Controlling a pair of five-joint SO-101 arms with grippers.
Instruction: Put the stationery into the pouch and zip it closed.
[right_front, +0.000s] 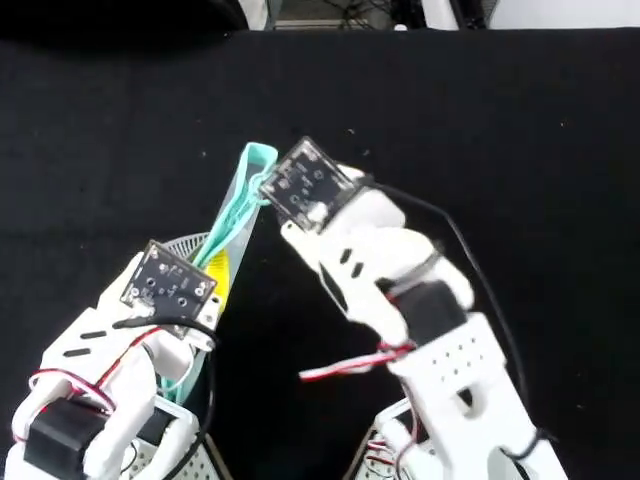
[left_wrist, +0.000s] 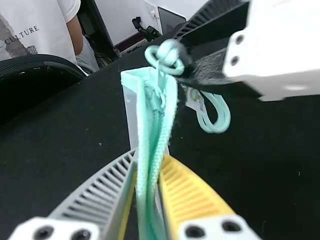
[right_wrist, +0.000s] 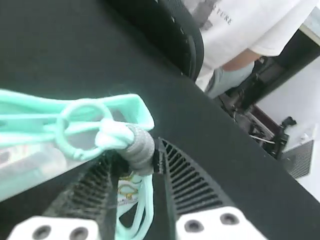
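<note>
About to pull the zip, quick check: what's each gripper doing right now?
Left gripper: closed on the edge of the pouch.
Right gripper: closed on the zipper pull.

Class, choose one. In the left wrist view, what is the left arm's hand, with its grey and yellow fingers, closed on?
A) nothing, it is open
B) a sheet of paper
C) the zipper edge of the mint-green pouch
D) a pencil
C: the left hand has its grey and yellow fingers pressed on either side of the mint-green pouch along its zipper, while the right hand pinches the zip pull.
</note>
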